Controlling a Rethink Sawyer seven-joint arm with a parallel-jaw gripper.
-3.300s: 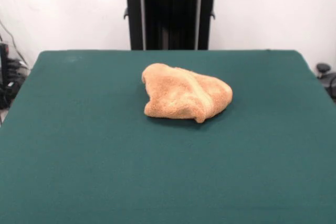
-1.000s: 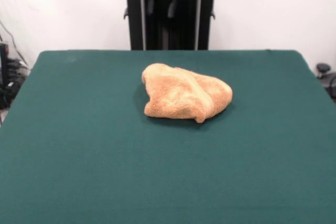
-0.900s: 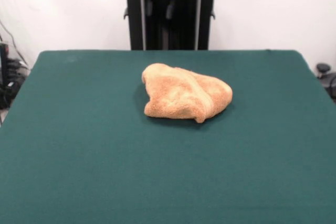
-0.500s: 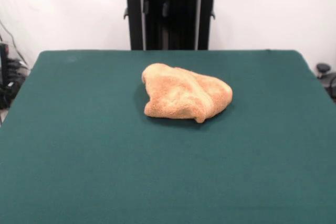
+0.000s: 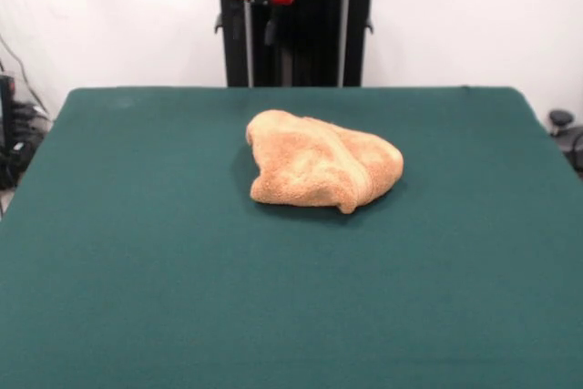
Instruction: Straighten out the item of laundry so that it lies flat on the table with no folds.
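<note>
While the towel (image 5: 321, 162) lies bunched mid-bench (image 5: 137, 252), long axis left-right, the tool (image 5: 260, 8) hangs above its far-left, fingers apart, empty.

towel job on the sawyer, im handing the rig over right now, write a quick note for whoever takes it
Gripper: high at the far side of the table, in front of the pedestal, holding nothing and well clear of the towel. Its two fingers hang apart, so it reads as open.
Towel: bunched in a lumpy heap a little beyond the middle of the green table, with folds and a ridge running across it.
Done: nothing visible on the towel yet.
Left: bring the gripper down to an edge or corner, grasp it, and pull the towel out until it lies flat with no folds.
</note>
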